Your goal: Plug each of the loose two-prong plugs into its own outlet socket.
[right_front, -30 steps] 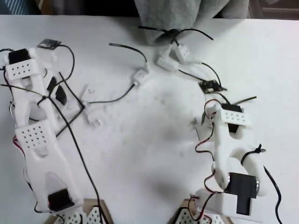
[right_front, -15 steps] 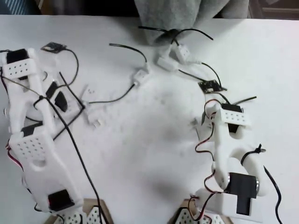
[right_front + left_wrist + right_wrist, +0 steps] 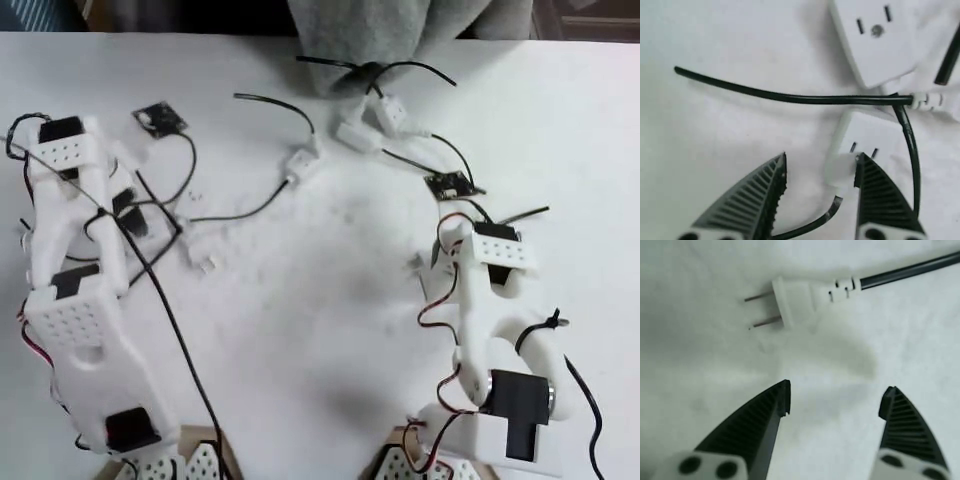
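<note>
**Both grippers open, a loose plug by each**

At the left of the white table (image 3: 300, 350), the left gripper (image 3: 821, 162) is partly open and grips nothing. The left plug (image 3: 842, 170) lies between its fingers, with the white body touching one finger (image 3: 880, 195) and the prongs pointing away from the gripper. A black cable (image 3: 790, 97) crosses just beyond the prongs. Past it an outlet (image 3: 872, 40) lies face up with its slots unfilled. Mid-table, a white plug sits in a white outlet, joining two black leads. At the right, the right gripper (image 3: 836, 392) is spread wide and empty above the table. The right plug (image 3: 795, 302) lies on its side beyond the fingertips, apart from them, with both prongs bare.
</note>
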You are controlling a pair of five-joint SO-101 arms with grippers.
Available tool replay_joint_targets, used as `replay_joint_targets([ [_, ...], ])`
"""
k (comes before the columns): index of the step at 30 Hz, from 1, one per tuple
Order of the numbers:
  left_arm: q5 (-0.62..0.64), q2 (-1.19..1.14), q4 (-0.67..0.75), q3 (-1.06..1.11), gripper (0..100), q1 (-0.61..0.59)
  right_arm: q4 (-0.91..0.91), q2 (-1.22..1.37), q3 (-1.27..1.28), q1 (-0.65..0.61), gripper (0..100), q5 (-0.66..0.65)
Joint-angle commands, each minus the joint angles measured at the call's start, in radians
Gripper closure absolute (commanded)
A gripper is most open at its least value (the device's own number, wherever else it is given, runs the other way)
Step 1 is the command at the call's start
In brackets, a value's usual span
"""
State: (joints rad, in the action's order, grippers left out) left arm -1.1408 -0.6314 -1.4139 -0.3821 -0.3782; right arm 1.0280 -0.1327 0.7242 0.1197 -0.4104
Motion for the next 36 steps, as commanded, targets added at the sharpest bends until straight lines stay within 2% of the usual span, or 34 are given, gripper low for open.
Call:
replay_joint_targets([
  [1, -0.078, 0.025, -0.012, 0.069, 77, 0.035, -0.013, -0.002, -0.003, -0.001, 71.2, 0.006],
  [8, -0.143, 0.024, -0.003, 0.169, 77, 0.033, -0.012, -0.002, -0.003, -0.001, 71.2, 0.006],
  [17, -0.137, 0.025, 0.048, 0.203, 78, 0.028, -0.012, -0.002, -0.003, 0.001, 71.2, 0.008],
  [24, -0.133, 0.071, 0.044, 0.195, 98, 0.028, -0.012, -0.002, -0.003, 0.001, 71.2, 0.008],
  [32, -0.132, 0.300, -0.150, 0.201, 98, 0.045, -0.012, -0.002, -0.003, 0.001, 71.2, 0.008],
  [36, -0.026, 0.450, -0.206, 0.204, 98, 0.054, -0.012, -0.002, -0.003, 0.001, 71.2, 0.008],
])
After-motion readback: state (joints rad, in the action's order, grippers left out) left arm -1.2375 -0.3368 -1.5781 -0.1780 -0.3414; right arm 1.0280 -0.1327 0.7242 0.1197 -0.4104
